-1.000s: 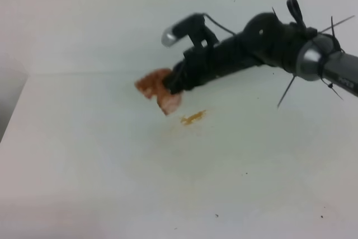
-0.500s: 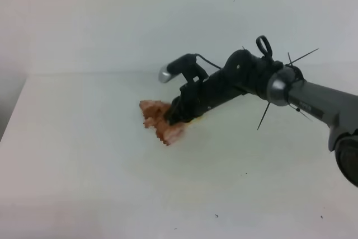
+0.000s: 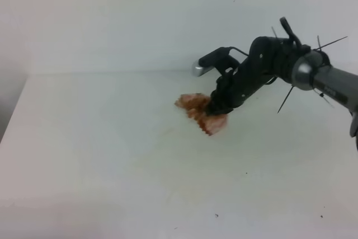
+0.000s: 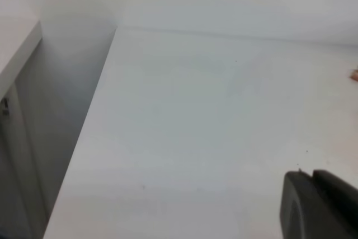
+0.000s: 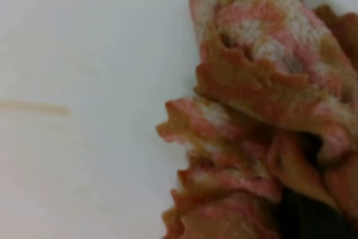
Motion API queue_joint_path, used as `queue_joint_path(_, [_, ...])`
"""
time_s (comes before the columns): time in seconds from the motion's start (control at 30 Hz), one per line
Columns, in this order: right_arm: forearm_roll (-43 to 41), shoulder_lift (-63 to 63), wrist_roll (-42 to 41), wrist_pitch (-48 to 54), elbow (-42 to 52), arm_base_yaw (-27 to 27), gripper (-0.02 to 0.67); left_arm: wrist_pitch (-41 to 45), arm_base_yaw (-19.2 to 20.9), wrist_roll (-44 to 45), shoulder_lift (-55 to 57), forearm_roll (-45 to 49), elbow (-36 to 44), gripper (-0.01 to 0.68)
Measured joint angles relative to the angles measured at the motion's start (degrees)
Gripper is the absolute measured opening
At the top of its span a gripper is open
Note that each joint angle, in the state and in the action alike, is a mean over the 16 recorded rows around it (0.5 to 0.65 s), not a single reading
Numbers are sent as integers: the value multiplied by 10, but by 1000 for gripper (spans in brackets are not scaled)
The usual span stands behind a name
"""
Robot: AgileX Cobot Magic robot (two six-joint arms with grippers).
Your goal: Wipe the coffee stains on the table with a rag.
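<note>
One faint tan streak (image 5: 34, 108) remains on the table (image 3: 100, 138), so the right gripper (image 3: 215, 108), pinching the rag (image 3: 202, 113), should press flat across it.

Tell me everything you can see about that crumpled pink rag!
The rag is a small wrinkly wad of cloth, pinkish-orange with brown patches and pale fuzzy spots, its edges jagged and folded. It lies bunched on the white table, near the back wall. The right gripper is shut on it from the right, pressing it down. Up close, a faint tan streak shows beside it.
</note>
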Motion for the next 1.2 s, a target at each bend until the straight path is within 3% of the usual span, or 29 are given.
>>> queue_joint_path(0.33, [-74,-76,24,-6,82,-37,27,0,0,0,0,0,0,-3])
queue_joint_path(0.73, [-73,-324,1,-232,429,-91,27,0,0,0,0,0,0,-3])
queue_joint_path(0.93, [-41,-388,0,-310,568,-113,32,0,0,0,0,0,0,-3])
queue_joint_path(1.07, [-17,-399,0,-332,614,-115,78,0,0,0,0,0,0,-3])
queue_joint_path(1.2, [8,-398,0,-336,629,-115,180,0,0,0,0,0,0,-3])
